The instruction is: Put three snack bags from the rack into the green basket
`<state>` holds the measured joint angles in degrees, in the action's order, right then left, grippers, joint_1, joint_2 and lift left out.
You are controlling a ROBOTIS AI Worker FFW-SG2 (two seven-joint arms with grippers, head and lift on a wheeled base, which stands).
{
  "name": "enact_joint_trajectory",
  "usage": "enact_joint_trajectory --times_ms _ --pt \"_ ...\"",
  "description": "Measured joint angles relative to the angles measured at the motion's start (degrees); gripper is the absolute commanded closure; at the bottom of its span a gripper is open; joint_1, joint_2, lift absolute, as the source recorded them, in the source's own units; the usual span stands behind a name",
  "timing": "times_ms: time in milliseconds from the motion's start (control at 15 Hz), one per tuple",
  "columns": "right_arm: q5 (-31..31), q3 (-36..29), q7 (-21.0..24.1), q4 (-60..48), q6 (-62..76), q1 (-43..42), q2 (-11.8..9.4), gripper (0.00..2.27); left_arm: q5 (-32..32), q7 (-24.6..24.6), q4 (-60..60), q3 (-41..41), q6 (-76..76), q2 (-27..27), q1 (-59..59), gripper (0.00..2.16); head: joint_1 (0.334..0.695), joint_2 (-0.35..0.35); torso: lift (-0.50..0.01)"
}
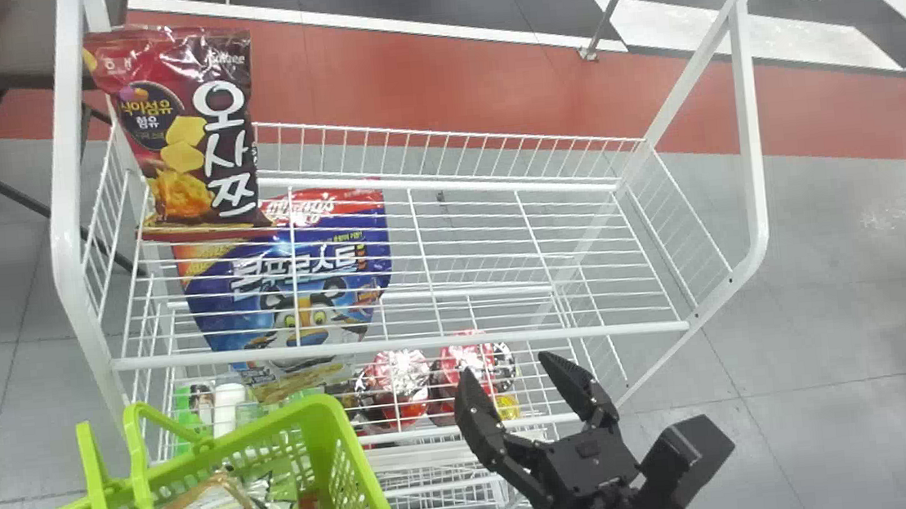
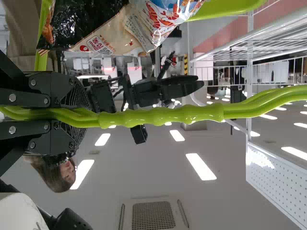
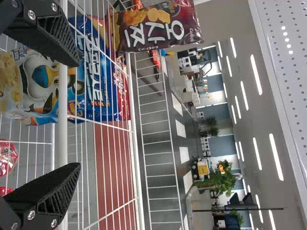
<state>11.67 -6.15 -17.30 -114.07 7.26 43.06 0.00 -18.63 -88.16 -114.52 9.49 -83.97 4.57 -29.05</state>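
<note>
In the head view, we see the dark red snack bag (image 1: pixel 189 138) at the left end of the rack's (image 1: pixel 395 345) top shelf, a blue bag (image 1: pixel 311 275) below, and our right hand (image 1: pixel 508 368), fingers apart, at the near side. The green basket (image 1: pixel 367 492) holds packets.

In the left wrist view, our left hand (image 2: pixel 79 115) is clamped on the basket's handles (image 2: pixel 163 116).

In the right wrist view, our right hand's fingers (image 3: pixel 45 191) stand apart.

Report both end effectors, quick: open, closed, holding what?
Left end effector: closed, holding the green basket's handle.
Right end effector: open, holding nothing.
</note>
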Motion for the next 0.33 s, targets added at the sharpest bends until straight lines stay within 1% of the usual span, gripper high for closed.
enact_joint_trajectory --times_ms 333 --pt "0.02 0.0 -0.01 0.12 0.39 0.24 0.0 0.07 0.0 -0.08 0.06 0.0 0.14 0.03 -0.12 2.15 0.695 -0.35 0.0"
